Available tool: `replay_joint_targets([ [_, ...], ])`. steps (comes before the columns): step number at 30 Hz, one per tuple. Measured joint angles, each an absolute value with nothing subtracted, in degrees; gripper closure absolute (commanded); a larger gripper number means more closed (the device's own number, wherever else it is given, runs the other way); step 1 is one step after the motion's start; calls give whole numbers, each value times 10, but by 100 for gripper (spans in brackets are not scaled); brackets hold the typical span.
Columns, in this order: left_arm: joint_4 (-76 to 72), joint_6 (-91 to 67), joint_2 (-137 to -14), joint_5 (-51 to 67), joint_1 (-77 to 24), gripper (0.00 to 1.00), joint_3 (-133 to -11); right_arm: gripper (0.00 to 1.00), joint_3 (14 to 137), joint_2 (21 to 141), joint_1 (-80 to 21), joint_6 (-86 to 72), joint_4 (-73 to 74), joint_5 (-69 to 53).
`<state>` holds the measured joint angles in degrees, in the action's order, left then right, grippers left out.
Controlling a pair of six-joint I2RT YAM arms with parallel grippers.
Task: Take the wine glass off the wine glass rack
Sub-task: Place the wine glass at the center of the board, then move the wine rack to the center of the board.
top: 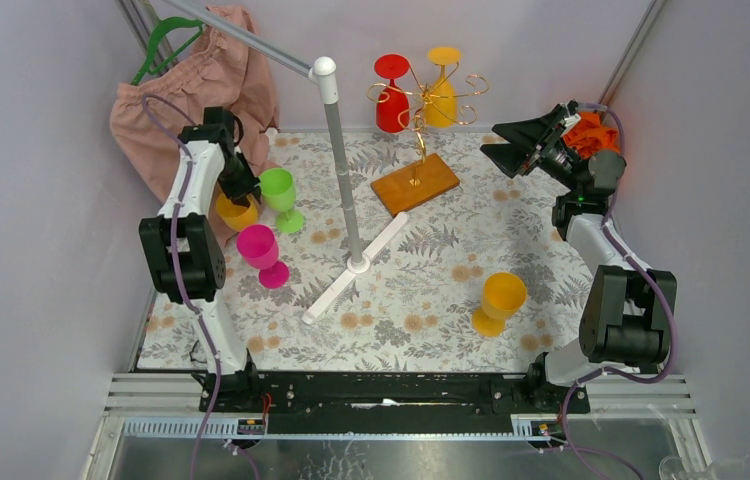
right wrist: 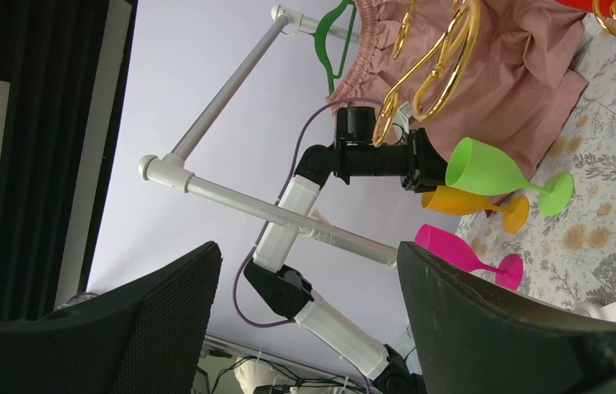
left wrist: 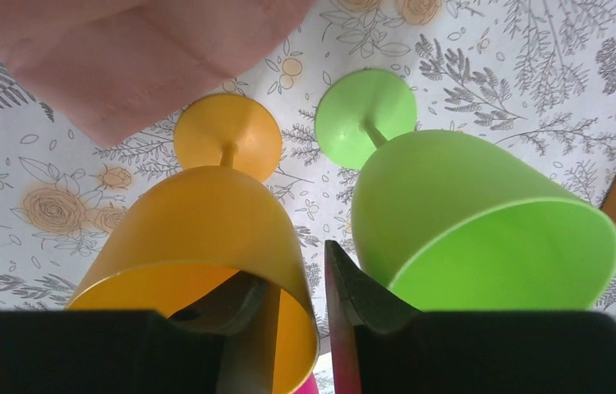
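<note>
Grey walls enclose a floral-covered table (top: 431, 270). The wine glass rack (top: 421, 120) stands at 12 o'clock on its wooden base. It carries a red wine glass (top: 391, 100) and a yellow wine glass (top: 441, 90), both hung bowl-down by the foot.

The right gripper (top: 499, 150) sits at 3 o'clock of the rack and faces it. Its fingers are wide apart and hold nothing.

At 9 o'clock on the table, the left gripper (left wrist: 298, 279) is over an upright orange wine glass (left wrist: 198, 222). One finger is inside the bowl and the other outside, slightly apart, so the rim looks unclamped. A green wine glass (left wrist: 469, 205) stands just beside it at 3 o'clock.

Assessment: the step in hand is setting the orange glass down. Two glasses are yet to be taken off the rack.

Next move: the left arm should lift straight up, so that it neither tips the orange glass nor knocks the green one. The rack-side arm then needs a grip on one bowl and must slide its foot out along the scroll arm.

Brands, labels and writing: none legible.
</note>
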<state>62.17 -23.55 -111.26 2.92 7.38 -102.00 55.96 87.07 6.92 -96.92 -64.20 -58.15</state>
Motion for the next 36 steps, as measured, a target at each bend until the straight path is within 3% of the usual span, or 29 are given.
replay_joint_targets([
  [18,683,-238,-1038,8,74,65,-1151,13,559,871,69,-973,-649,-581],
  [23,656,-263,-964,61,74,61,-1173,14,568,876,69,-973,-647,-580],
  [29,436,-364,-814,205,63,58,-1044,22,644,908,70,-935,-577,-571],
  [36,197,-478,-824,315,20,56,-978,29,808,983,72,-844,-438,-541],
])
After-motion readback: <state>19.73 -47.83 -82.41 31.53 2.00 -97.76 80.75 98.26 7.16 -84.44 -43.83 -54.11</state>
